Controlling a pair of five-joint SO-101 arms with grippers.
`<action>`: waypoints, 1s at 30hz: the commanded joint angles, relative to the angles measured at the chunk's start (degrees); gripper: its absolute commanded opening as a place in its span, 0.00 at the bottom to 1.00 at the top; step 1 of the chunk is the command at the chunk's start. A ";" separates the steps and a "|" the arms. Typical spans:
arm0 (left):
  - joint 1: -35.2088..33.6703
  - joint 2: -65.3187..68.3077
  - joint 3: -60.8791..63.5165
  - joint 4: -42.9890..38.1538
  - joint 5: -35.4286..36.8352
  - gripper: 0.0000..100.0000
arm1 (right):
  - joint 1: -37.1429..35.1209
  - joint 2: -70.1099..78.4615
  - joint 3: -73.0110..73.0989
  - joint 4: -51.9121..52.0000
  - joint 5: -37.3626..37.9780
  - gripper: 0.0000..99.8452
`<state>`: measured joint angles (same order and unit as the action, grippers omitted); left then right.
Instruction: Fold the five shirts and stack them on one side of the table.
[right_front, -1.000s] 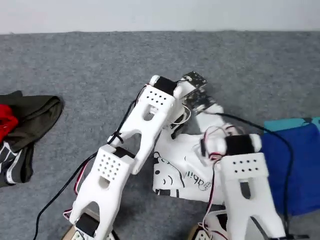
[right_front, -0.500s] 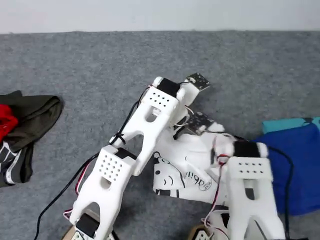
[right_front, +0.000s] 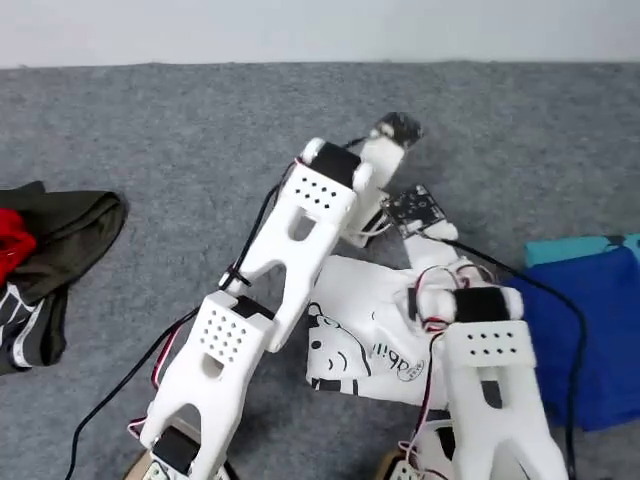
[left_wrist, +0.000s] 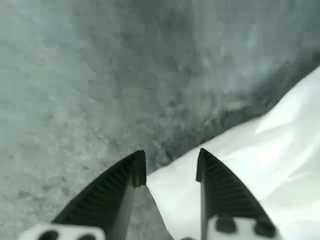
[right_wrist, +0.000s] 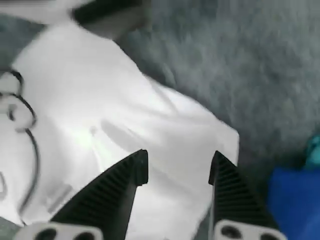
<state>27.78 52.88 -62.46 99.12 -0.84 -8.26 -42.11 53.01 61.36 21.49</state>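
Surface: grey, carpet-like table (right_front: 150, 130) with a strip of pale wall (right_front: 300, 30) along its far edge.
White shirt: the white shirt (right_front: 365, 335) with a black drawing lies near the middle of the table. It is partly folded and rumpled, and both arms cover part of it.
Left arm: the left arm (right_front: 300, 220) stretches from the near edge to the far side of the white shirt.
Left gripper: from its wrist view the left gripper (left_wrist: 171, 160) hangs over the shirt's edge (left_wrist: 260, 165), where white cloth meets bare grey. Its jaws are spread apart, with nothing pinched between them.
Right arm: the right arm (right_front: 490, 360) stands on the blue side of the white shirt, its wrist over the cloth.
Right gripper: the right gripper (right_wrist: 180, 162) is over the white shirt (right_wrist: 100, 125). Its jaws are partly open and grip nothing, and the cloth lies flat beneath them.
Blue shirt: the blue shirt (right_front: 590, 330) lies folded at the table's right edge, just beside the white one. It also shows in the corner of the right wrist view (right_wrist: 295, 200).
Teal shirt: a band of teal shirt (right_front: 570, 247) peeks out along the far side of the blue shirt.
Dark pile: at the left edge, well apart from the arms, sits a crumpled dark pile (right_front: 60, 235) with a red cloth (right_front: 12, 240) bunched against it.
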 joint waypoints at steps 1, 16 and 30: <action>-1.05 -0.70 -6.37 1.41 1.67 0.17 | -3.47 -1.63 -0.26 -1.89 -1.67 0.20; -26.29 -0.26 -6.81 1.41 1.41 0.17 | -14.64 0.40 9.41 -20.18 -1.67 0.20; -24.00 -0.26 -2.07 1.41 1.41 0.17 | -13.85 15.08 8.18 -18.33 8.35 0.20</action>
<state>2.73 53.41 -64.22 99.56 0.13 -22.42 -25.58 63.03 37.89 25.01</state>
